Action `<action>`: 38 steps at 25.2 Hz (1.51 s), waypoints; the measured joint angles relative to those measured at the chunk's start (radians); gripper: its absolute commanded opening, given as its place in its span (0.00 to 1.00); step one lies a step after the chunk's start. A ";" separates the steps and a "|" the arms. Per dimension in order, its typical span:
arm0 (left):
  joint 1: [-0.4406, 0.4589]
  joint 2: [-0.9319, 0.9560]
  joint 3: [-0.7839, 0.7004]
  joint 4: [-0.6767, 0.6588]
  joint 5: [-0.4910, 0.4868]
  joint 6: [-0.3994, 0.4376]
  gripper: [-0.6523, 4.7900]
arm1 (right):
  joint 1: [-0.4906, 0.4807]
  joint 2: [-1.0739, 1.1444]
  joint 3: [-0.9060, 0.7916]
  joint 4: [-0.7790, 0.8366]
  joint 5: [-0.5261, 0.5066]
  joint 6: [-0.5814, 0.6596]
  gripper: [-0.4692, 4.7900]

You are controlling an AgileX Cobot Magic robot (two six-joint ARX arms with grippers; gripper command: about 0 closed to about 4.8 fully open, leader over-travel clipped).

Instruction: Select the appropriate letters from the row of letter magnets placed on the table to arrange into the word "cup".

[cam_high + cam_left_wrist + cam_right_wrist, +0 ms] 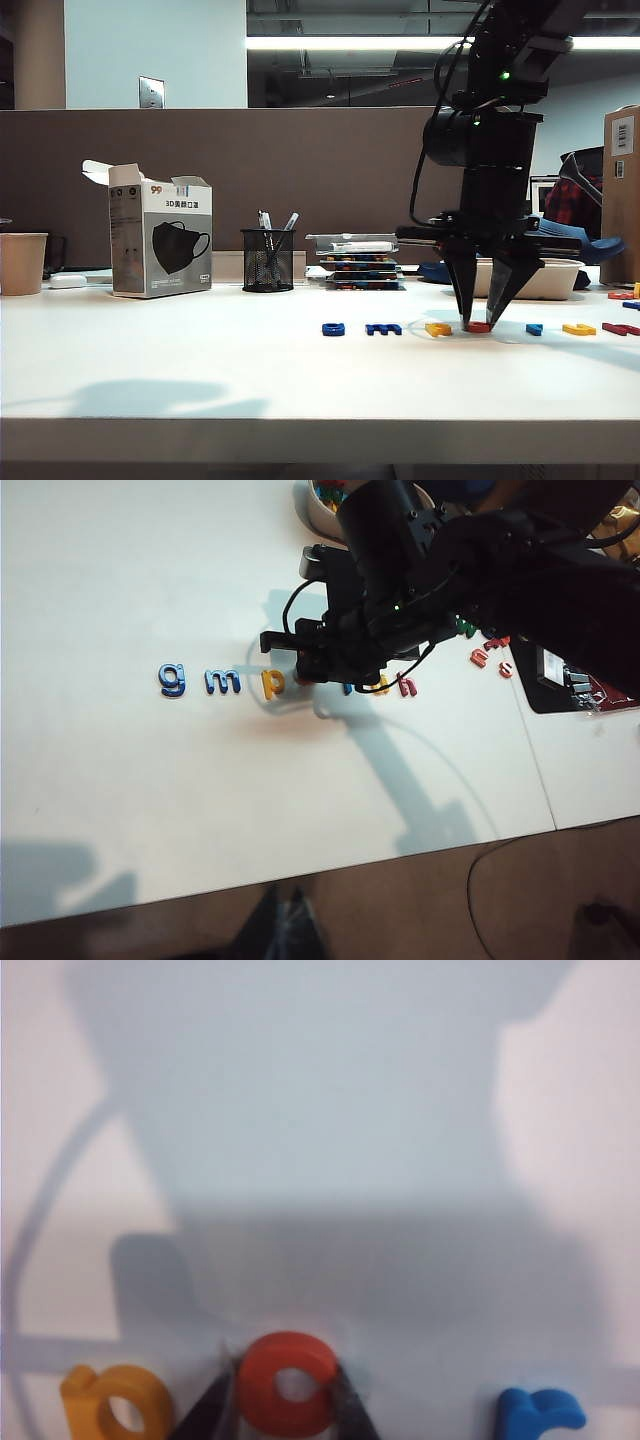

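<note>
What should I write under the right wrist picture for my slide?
Right gripper closing its dark fingertips around the small red plastic letter magnet on the white table.

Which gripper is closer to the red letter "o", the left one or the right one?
Right. The right gripper has its fingertips on both sides of the red "o" on the table. The left gripper is not in view.

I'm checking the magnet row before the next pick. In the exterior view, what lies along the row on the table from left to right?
Dark blue letter → second dark blue letter → yellow "p" → red "o" between the right gripper fingers → small light-blue letter → yellow letter → red letter.
</note>
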 measured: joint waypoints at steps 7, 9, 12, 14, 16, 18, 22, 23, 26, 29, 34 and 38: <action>0.000 0.000 0.000 0.000 0.000 0.000 0.11 | 0.000 0.001 0.008 -0.013 -0.002 0.000 0.26; 0.000 0.000 0.000 0.000 0.000 0.000 0.11 | 0.001 0.000 0.026 -0.058 -0.009 0.000 0.26; 0.000 0.000 0.000 0.000 0.000 0.000 0.11 | 0.001 -0.017 0.057 -0.068 -0.010 0.000 0.26; 0.000 0.000 0.000 0.000 0.000 0.000 0.11 | 0.001 -0.043 0.072 -0.061 -0.010 0.000 0.26; 0.000 0.000 0.000 0.000 0.000 0.000 0.11 | 0.001 -0.059 0.071 -0.063 -0.010 0.000 0.26; 0.000 0.000 0.000 0.000 0.000 0.000 0.11 | 0.001 -0.071 0.071 -0.072 -0.010 0.000 0.26; 0.000 0.000 0.000 0.000 0.000 0.000 0.11 | 0.001 -0.135 0.069 -0.112 -0.009 0.008 0.26; 0.000 0.000 0.000 0.000 0.000 0.000 0.11 | 0.001 -0.148 0.069 -0.116 -0.009 0.012 0.26; 0.000 0.000 0.000 0.000 0.000 0.000 0.11 | 0.001 -0.193 0.069 -0.137 -0.009 0.019 0.26; 0.000 0.000 0.000 0.000 0.000 0.000 0.11 | 0.001 -0.240 0.068 -0.157 -0.009 0.023 0.26; 0.000 0.000 0.000 0.000 0.000 0.000 0.11 | 0.002 -0.331 0.068 -0.198 -0.009 0.024 0.26; 0.000 0.000 0.000 0.000 0.000 0.000 0.11 | 0.020 -0.397 0.038 -0.225 -0.002 0.052 0.26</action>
